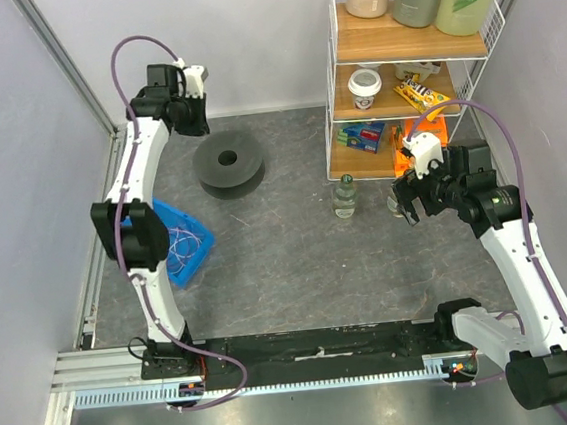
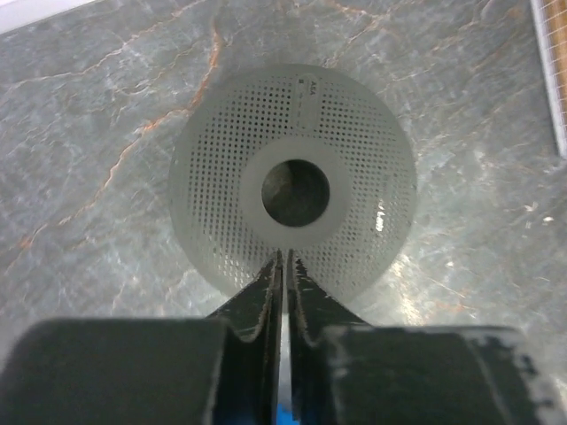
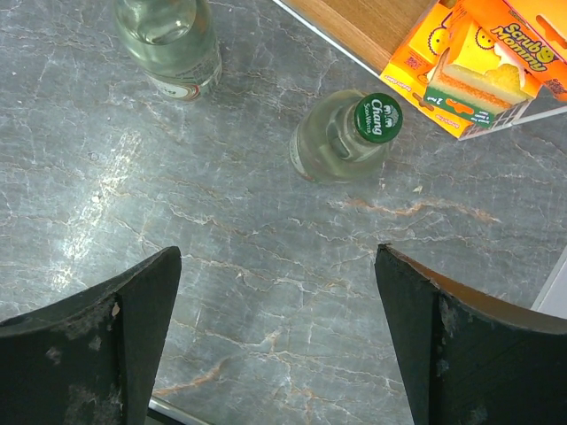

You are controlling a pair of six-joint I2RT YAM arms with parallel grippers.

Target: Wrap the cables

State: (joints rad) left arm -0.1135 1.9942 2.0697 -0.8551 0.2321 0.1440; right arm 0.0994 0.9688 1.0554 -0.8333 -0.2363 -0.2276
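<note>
The cables (image 1: 179,251) lie looped in a blue bin (image 1: 197,231) at the counter's (image 1: 288,262) left edge, well apart from both grippers. Farther back, the left gripper (image 2: 283,261), its jaws pressed together, points down at the grey spool (image 1: 230,164). The right gripper (image 3: 276,257) gapes wide, empty, above the counter near two bottles (image 3: 341,137) by the shelf (image 1: 408,48).

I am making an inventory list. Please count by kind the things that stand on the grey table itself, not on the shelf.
Clear bottles: 2
Dark perforated spool: 1
Blue basket holding the cables: 1
Total: 4
</note>
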